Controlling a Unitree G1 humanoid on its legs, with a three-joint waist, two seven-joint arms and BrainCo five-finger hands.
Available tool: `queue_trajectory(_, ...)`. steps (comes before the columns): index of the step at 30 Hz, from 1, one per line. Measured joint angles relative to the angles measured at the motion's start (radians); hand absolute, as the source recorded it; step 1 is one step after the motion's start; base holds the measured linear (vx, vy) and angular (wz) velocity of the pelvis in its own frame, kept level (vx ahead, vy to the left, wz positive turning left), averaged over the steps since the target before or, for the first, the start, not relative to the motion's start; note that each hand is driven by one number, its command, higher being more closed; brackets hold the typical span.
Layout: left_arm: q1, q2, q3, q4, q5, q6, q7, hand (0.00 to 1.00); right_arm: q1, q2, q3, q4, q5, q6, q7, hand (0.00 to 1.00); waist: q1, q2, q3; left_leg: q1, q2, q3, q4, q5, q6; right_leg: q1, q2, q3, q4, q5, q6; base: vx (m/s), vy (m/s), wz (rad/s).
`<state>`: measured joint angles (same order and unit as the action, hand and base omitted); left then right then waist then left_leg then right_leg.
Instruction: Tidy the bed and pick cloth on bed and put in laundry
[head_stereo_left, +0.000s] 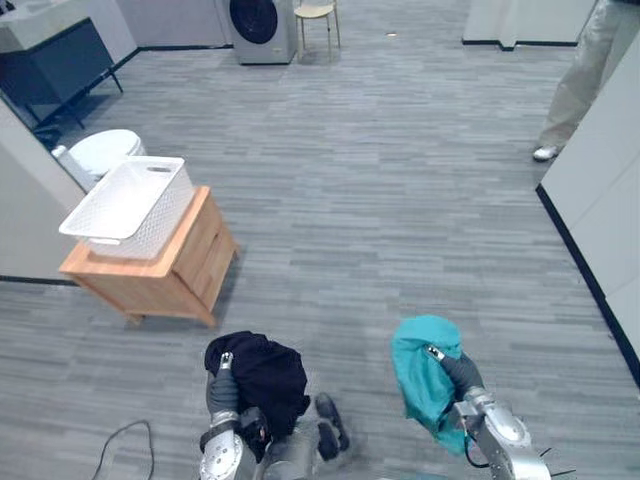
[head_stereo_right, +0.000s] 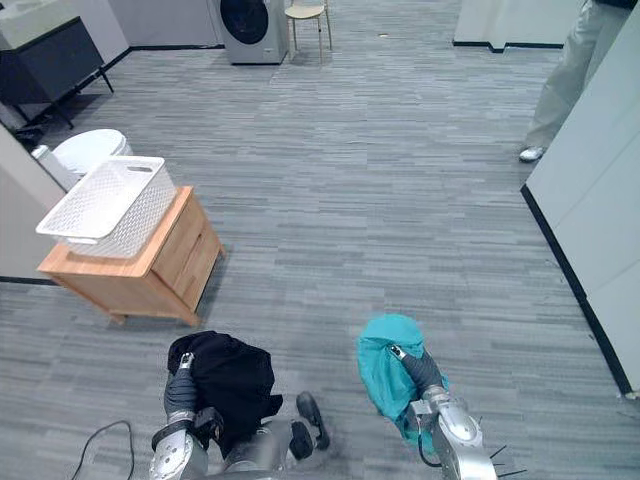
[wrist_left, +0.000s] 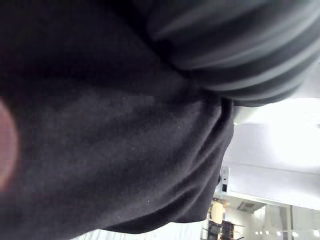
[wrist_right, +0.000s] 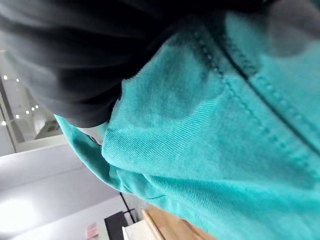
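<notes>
- While both arms carry laundry raised in front of the robot, the step in hand looks like the carry-and-drop part of the task — the picking-up is done for these two pieces.
- Left hand (head_stereo_left: 222, 392) bears a bunched black cloth (head_stereo_left: 265, 375), draped over and around it; it is clenched on the cloth.
- Right hand (head_stereo_left: 458, 372) bears a teal cloth (head_stereo_left: 422, 375) the same way, its grip equally closed.
- White laundry basket (head_stereo_left: 160, 225) sits on a wooden cabinet (head_stereo_left: 185, 270) ahead and to the left, well apart from both hands, and looks empty.
- Next move, as I judge it: step and turn left toward the basket, bring each cloth above its rim, then release — the left hand is the nearer.
- Washing machine (head_stereo_left: 262, 28) stands at the far wall; a person (head_stereo_left: 580, 80) stands far right, off the likely path.
</notes>
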<state>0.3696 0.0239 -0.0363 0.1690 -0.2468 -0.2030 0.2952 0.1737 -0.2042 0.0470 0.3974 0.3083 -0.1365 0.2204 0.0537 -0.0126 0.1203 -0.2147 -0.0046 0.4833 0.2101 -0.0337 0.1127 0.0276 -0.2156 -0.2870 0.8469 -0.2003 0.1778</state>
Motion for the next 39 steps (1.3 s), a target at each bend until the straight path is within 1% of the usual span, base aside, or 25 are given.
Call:
queue_trajectory(1, -0.005, 0.032, -0.001, 0.001, 0.020, -0.001, 0.000, 1.00, -0.002, 0.023, 0.011, 0.021, -0.001, -0.002, 0.001, 1.00, -0.017, -0.032, 0.001, 0.032, -0.034, -0.049, 0.000, -0.016, 0.024, -0.059, -0.031, 0.010, 0.131, 0.003, -0.016, 0.52, 0.071, 0.90)
queue_trajectory(2, -0.018, 0.042, -0.004, 0.003, 0.026, -0.001, -0.003, 1.00, 0.000, 0.035, 0.017, 0.021, -0.001, -0.002, 0.001, 1.00, -0.023, -0.038, 0.002, 0.051, -0.043, -0.073, -0.001, -0.024, 0.034, -0.085, -0.034, 0.011, 0.158, -0.013, -0.027, 0.51, 0.020, 1.16)
queue_trajectory(3, -0.038, 0.054, -0.004, 0.004, 0.041, -0.001, -0.006, 1.00, -0.002, 0.051, 0.038, 0.020, -0.001, -0.002, 0.001, 1.00, -0.039, -0.029, 0.008, 0.099, -0.053, -0.131, -0.022, -0.037, 0.042, -0.138, -0.020, 0.011, 0.143, -0.054, -0.068, 0.49, -0.009, 1.17)
queue_trajectory(6, -0.096, 0.075, -0.039, -0.003, 0.062, -0.002, -0.010, 1.00, 0.018, 0.060, 0.072, -0.009, 0.000, -0.001, 0.001, 1.00, -0.043, 0.003, 0.022, 0.219, -0.052, -0.272, -0.089, -0.061, 0.014, -0.235, 0.058, 0.058, -0.158, -0.094, -0.070, 0.48, -0.061, 1.36)
queue_trajectory(7, -0.117, 0.091, -0.049, -0.003, 0.062, -0.001, -0.010, 1.00, 0.020, 0.062, 0.081, -0.022, 0.000, 0.004, 0.001, 1.00, -0.043, 0.007, 0.024, 0.244, -0.052, -0.319, -0.101, -0.068, 0.012, -0.266, 0.078, 0.103, -0.304, -0.065, -0.063, 0.55, -0.158, 1.37)
queue_trajectory(8, -0.135, 0.106, -0.058, -0.002, 0.063, 0.001, -0.012, 1.00, 0.019, 0.067, 0.085, -0.036, 0.004, 0.008, -0.001, 1.00, -0.044, 0.004, 0.022, 0.270, -0.054, -0.367, -0.109, -0.078, 0.003, -0.283, 0.093, 0.159, -0.497, 0.015, -0.046, 0.46, -0.158, 1.23)
queue_trajectory(10, -0.153, 0.129, -0.081, 0.001, 0.064, 0.007, -0.010, 1.00, 0.015, 0.078, 0.087, -0.052, 0.019, 0.011, -0.004, 1.00, -0.043, -0.018, 0.023, 0.312, -0.074, -0.446, -0.085, -0.119, -0.013, -0.318, 0.076, 0.269, -0.671, 0.127, 0.006, 0.50, -0.228, 1.37)
queue_trajectory(13, -0.110, 0.144, -0.080, 0.000, 0.066, 0.022, -0.001, 1.00, -0.017, 0.076, 0.094, -0.052, 0.035, 0.017, 0.001, 1.00, -0.037, -0.013, 0.005, 0.370, -0.062, -0.524, 0.053, -0.293, -0.045, -0.301, 0.090, 0.286, -0.679, 0.193, -0.058, 0.59, -0.386, 1.05)
queue_trajectory(15, -0.060, 0.145, -0.069, -0.001, 0.058, 0.035, 0.015, 1.00, -0.042, 0.069, 0.113, -0.053, 0.035, 0.027, 0.001, 1.00, -0.036, 0.007, -0.019, 0.376, -0.023, -0.502, 0.179, -0.355, -0.092, -0.273, 0.119, 0.241, -0.614, 0.158, -0.108, 0.60, -0.408, 0.82)
queue_trajectory(16, -0.067, 0.132, -0.066, 0.014, 0.055, 0.049, 0.015, 1.00, -0.051, 0.049, 0.118, -0.059, 0.035, 0.029, 0.001, 1.00, -0.074, 0.024, -0.024, 0.244, 0.051, -0.384, 0.495, -0.349, -0.112, -0.240, 0.134, 0.213, -0.604, 0.225, -0.129, 0.65, -0.487, 1.34)
queue_trajectory(17, -0.068, 0.088, -0.058, 0.018, 0.054, 0.057, 0.014, 1.00, -0.054, 0.022, 0.122, -0.061, 0.033, 0.034, 0.003, 1.00, -0.075, 0.086, -0.013, 0.152, 0.175, -0.290, 0.709, -0.278, -0.142, -0.182, 0.179, 0.177, -0.621, 0.233, -0.147, 0.48, -0.385, 1.24)
queue_trajectory(18, -0.065, 0.063, -0.056, 0.024, 0.055, 0.061, 0.013, 1.00, -0.054, 0.006, 0.130, -0.060, 0.029, 0.039, 0.003, 1.00, -0.060, 0.103, -0.005, 0.126, 0.225, -0.257, 0.773, -0.238, -0.149, -0.153, 0.198, 0.169, -0.640, 0.222, -0.159, 0.50, -0.291, 0.42)
queue_trajectory(19, -0.062, 0.037, -0.054, 0.036, 0.055, 0.064, 0.012, 1.00, -0.058, -0.002, 0.130, -0.059, 0.013, 0.048, 0.004, 1.00, -0.033, 0.117, -0.008, 0.112, 0.247, -0.199, 0.763, -0.251, -0.131, -0.105, 0.194, 0.163, -0.679, 0.211, -0.173, 0.51, -0.250, 0.19)
queue_trajectory(21, -0.065, 0.029, -0.035, 0.034, 0.053, 0.060, 0.004, 1.00, -0.071, 0.003, 0.130, -0.059, -0.015, 0.046, 0.011, 1.00, -0.040, 0.108, -0.002, 0.081, 0.231, -0.127, 0.685, -0.261, -0.132, -0.035, 0.167, 0.128, -0.737, 0.205, -0.179, 0.48, -0.241, 0.42)
queue_trajectory(24, -0.066, 0.017, -0.003, -0.002, 0.044, 0.046, -0.019, 1.00, -0.093, -0.001, 0.125, -0.060, -0.046, 0.045, 0.021, 1.00, -0.038, 0.088, 0.010, 0.056, 0.186, 0.010, 0.384, -0.253, -0.142, 0.072, 0.143, 0.047, -0.830, 0.194, -0.188, 0.35, -0.163, 0.63)
queue_trajectory(26, -0.066, 0.008, -0.005, -0.036, 0.045, 0.043, -0.042, 1.00, -0.098, -0.004, 0.115, -0.060, -0.045, 0.045, 0.013, 1.00, -0.036, 0.081, 0.014, 0.046, 0.154, 0.074, 0.194, -0.215, -0.149, 0.120, 0.143, -0.030, -0.853, 0.181, -0.168, 0.32, -0.117, 0.93)
queue_trajectory(27, -0.061, 0.006, -0.014, -0.047, 0.047, 0.040, -0.059, 1.00, -0.098, -0.013, 0.116, -0.060, -0.045, 0.045, -0.005, 1.00, -0.032, 0.080, 0.014, 0.043, 0.142, 0.105, 0.103, -0.162, -0.118, 0.157, 0.144, -0.072, -0.849, 0.140, -0.138, 0.36, -0.028, 0.80)
queue_trajectory(28, -0.057, 0.004, -0.022, -0.046, 0.049, 0.040, -0.069, 1.00, -0.098, -0.021, 0.116, -0.054, -0.044, 0.045, -0.011, 1.00, -0.026, 0.081, 0.012, 0.047, 0.141, 0.111, 0.081, -0.107, -0.056, 0.177, 0.143, -0.095, -0.824, 0.091, -0.118, 0.37, 0.008, 0.70)
queue_trajectory(29, -0.051, 0.001, -0.026, -0.045, 0.052, 0.040, -0.076, 1.00, -0.098, -0.021, 0.116, -0.043, -0.044, 0.044, -0.016, 1.00, -0.022, 0.078, 0.010, 0.054, 0.139, 0.111, 0.082, -0.080, -0.024, 0.181, 0.136, -0.100, -0.798, 0.069, -0.109, 0.39, 0.064, 0.55)
queue_trajectory(30, -0.041, 0.001, -0.037, -0.044, 0.064, 0.040, -0.086, 1.00, -0.095, -0.010, 0.116, -0.011, -0.044, 0.042, -0.027, 1.00, -0.016, 0.048, -0.005, 0.056, 0.102, 0.102, 0.079, -0.093, 0.013, 0.157, 0.089, -0.118, -0.686, 0.004, -0.083, 0.34, 0.093, 0.63)
queue_trajectory(31, -0.048, -0.001, -0.044, -0.039, 0.068, 0.040, -0.102, 1.00, -0.097, -0.006, 0.116, 0.012, -0.044, 0.035, -0.034, 1.00, -0.019, 0.043, -0.010, 0.074, 0.074, 0.076, 0.064, -0.105, 0.017, 0.099, 0.049, -0.124, -0.522, -0.028, -0.068, 0.35, 0.103, 0.81)
queue_trajectory(33, -0.063, 0.025, -0.050, -0.039, 0.091, 0.039, -0.122, 1.00, -0.098, 0.012, 0.111, 0.037, -0.043, 0.030, -0.050, 1.00, -0.038, 0.006, 0.013, 0.130, 0.018, 0.008, 0.024, -0.106, 0.036, -0.039, -0.059, -0.103, -0.111, -0.004, -0.087, 0.33, 0.092, 0.97)
queue_trajectory(34, -0.071, 0.050, -0.057, -0.035, 0.097, 0.040, -0.122, 1.00, -0.098, 0.031, 0.111, 0.052, -0.043, 0.027, -0.051, 1.00, -0.045, -0.012, 0.022, 0.159, 0.002, -0.022, 0.018, -0.109, 0.040, -0.072, -0.077, -0.076, -0.010, -0.014, -0.100, 0.42, 0.040, 1.20)
queue_trajectory(36, -0.090, 0.088, -0.083, -0.018, 0.105, 0.040, -0.120, 1.00, -0.083, 0.049, 0.117, 0.054, -0.042, 0.017, -0.048, 1.00, -0.053, -0.011, 0.028, 0.229, -0.005, -0.072, -0.010, -0.115, 0.033, -0.114, -0.067, -0.031, 0.029, -0.039, -0.112, 0.36, -0.012, 0.96)
queue_trajectory(39, -0.126, 0.133, -0.092, -0.018, 0.103, 0.036, -0.120, 1.00, -0.073, 0.067, 0.118, -0.017, -0.040, -0.008, -0.042, 1.00, -0.075, -0.012, 0.023, 0.283, -0.003, -0.169, -0.053, -0.123, 0.017, -0.179, 0.022, 0.063, -0.237, -0.040, -0.104, 0.25, -0.049, 0.88)
